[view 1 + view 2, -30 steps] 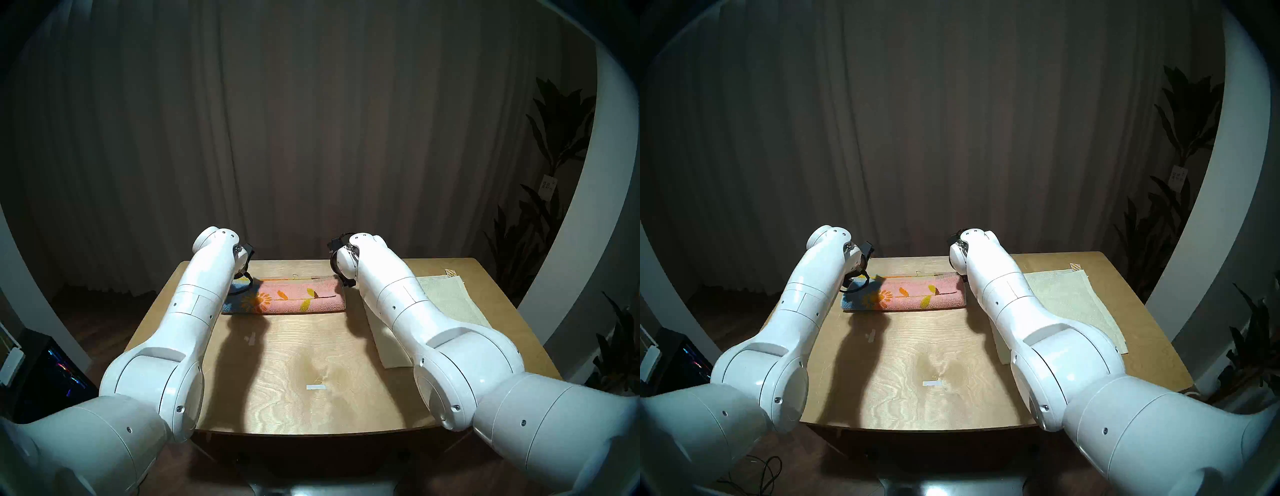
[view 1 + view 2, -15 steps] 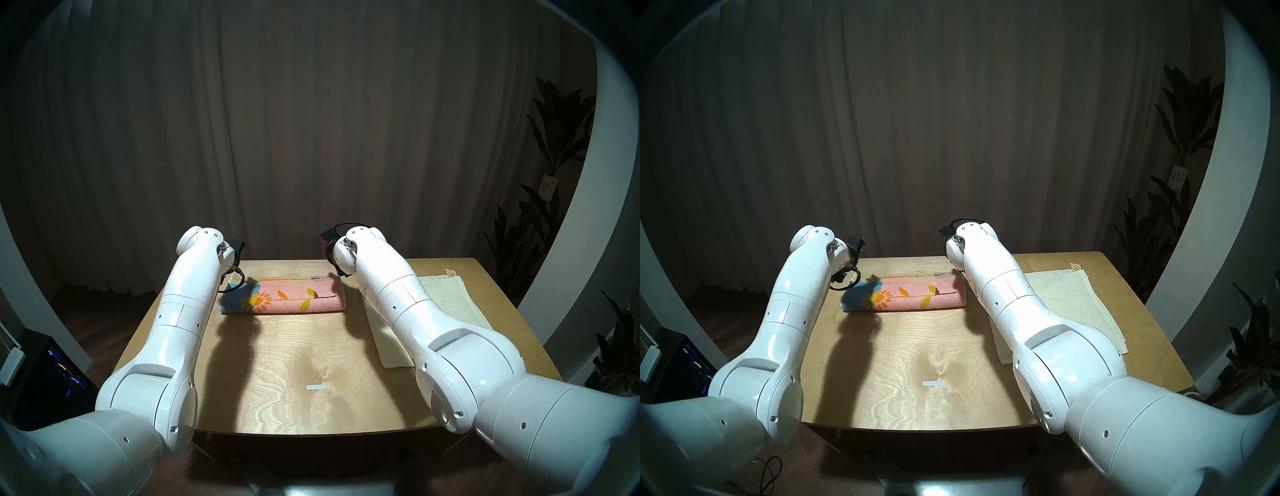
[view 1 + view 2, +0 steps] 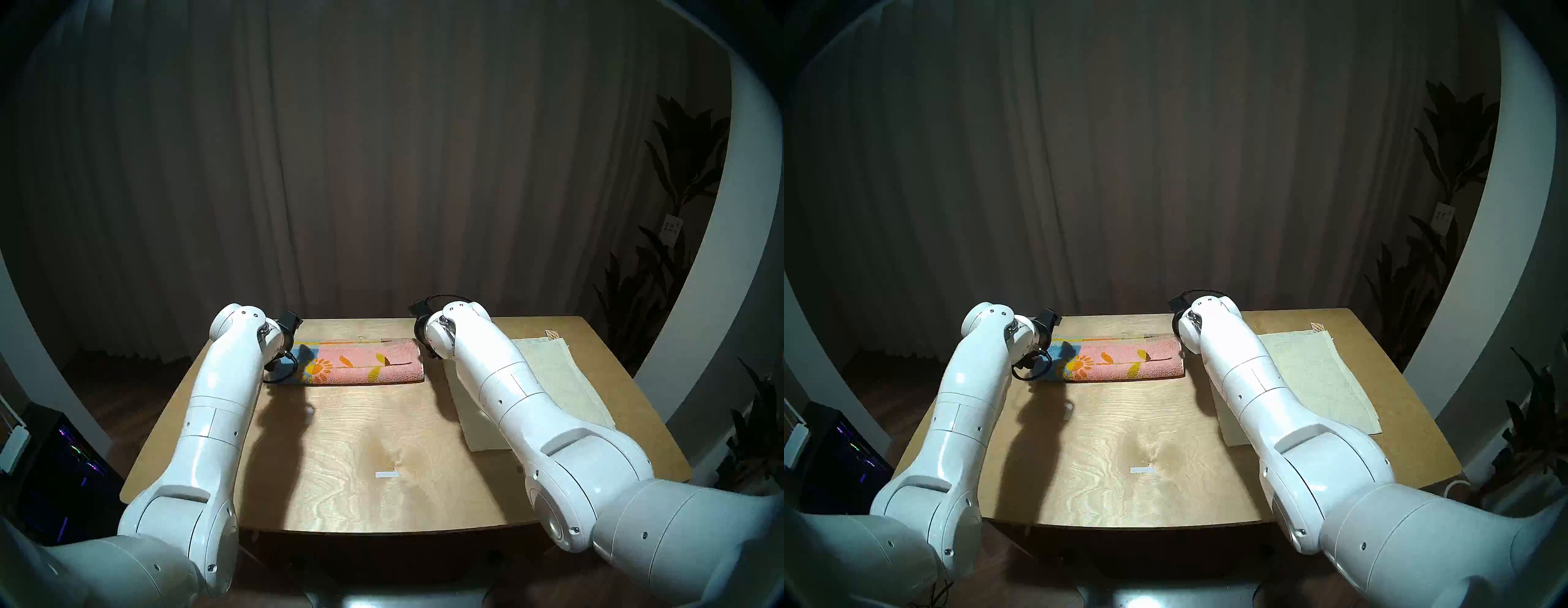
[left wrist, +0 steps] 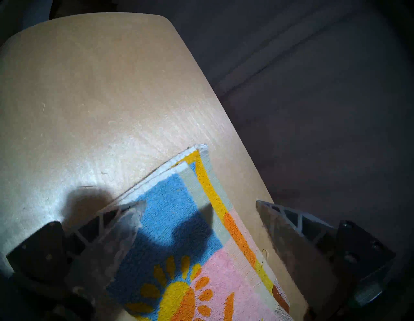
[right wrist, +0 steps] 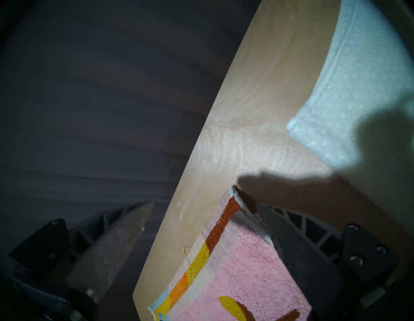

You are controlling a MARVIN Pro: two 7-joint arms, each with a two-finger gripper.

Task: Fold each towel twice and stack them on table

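- The desk is a pale plywood top with rounded corners and wavy grain, standing in front of a dark curtain.
- Two white arms reach over it from the near side: the left arm along the left edge, the right arm across the right half.
- The cream towel lies flat on the right side of the desk, the right arm crossing over part of it; its far left corner shows tiny dots in the right wrist view.
- The patterned towel lies as a long folded band across the far middle of the desk, blue at its left end, pink along the rest, with an orange-yellow sun and leaves.
- Its layered edges lie close to the desk's far edge.
- The left claw hangs spread wide over the towel's blue end, holding nothing; one finger sits over the towel's left edge, the other beyond the far hem.
- The right claw is likewise spread and empty at the pink end, one finger just beside the towel's far right corner.
- A small white tape mark sits on the near middle of the desk.
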